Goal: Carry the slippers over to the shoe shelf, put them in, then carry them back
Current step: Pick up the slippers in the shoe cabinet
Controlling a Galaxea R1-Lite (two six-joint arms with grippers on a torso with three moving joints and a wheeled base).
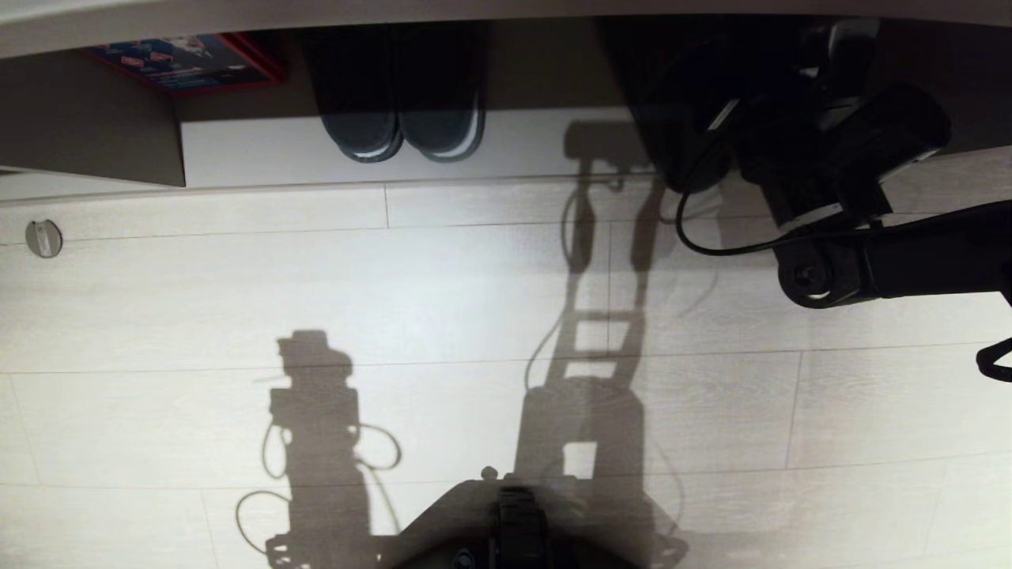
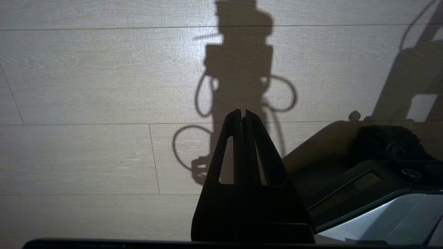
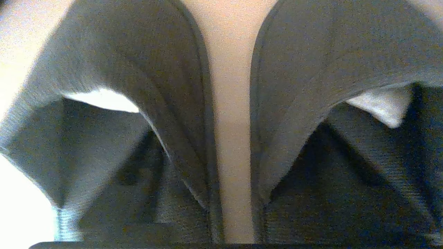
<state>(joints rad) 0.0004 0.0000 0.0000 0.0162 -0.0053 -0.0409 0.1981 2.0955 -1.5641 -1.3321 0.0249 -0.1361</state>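
- Head view: the right arm [image 1: 870,261] reaches from the right edge toward the far shoe shelf [image 1: 95,134]; its gripper is hidden there. One pair of slippers [image 1: 403,103] lies in the shelf, heels sticking out.
- Left wrist view: the left gripper [image 2: 242,114] hangs over the floor [image 2: 86,86], fingers together.
- Right wrist view: two dark toe bands [image 3: 138,69] fill the frame, very close; I cannot tell the state of the right gripper.
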